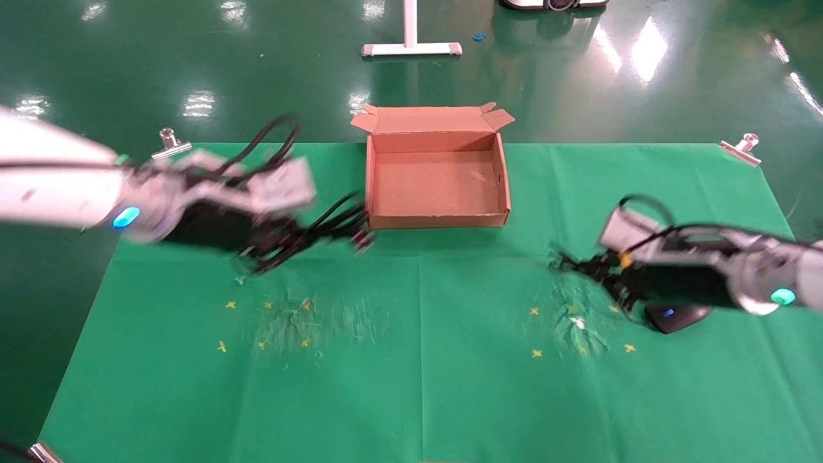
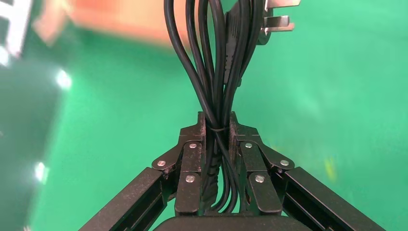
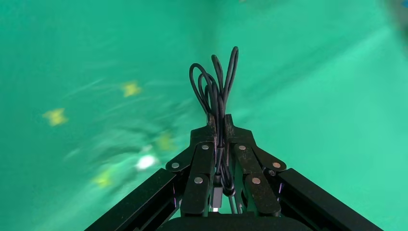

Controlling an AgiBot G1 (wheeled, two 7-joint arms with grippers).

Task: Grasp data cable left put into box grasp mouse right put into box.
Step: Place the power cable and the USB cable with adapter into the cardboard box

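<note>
The open brown box [image 1: 437,222] stands at the table's far middle, empty. My left gripper [image 1: 280,243] is shut on the data cable [image 1: 334,225], a thick black bundle reaching toward the box's front left corner. In the left wrist view the jaws [image 2: 217,120] clamp the cable [image 2: 216,62], and its pronged plug [image 2: 276,19] sticks out beyond them. My right gripper [image 1: 595,267] is shut on the mouse's thin bundled wire [image 3: 216,91], seen between the jaws [image 3: 219,122] in the right wrist view. The black mouse [image 1: 675,316] sits under the right arm; I cannot tell whether it rests on the cloth.
A green cloth [image 1: 418,373] covers the table, held by metal clips [image 1: 168,143] at its corners. Yellow cross marks [image 1: 230,305] and scuffed patches lie on both sides. A white stand base [image 1: 411,48] is on the floor beyond the table.
</note>
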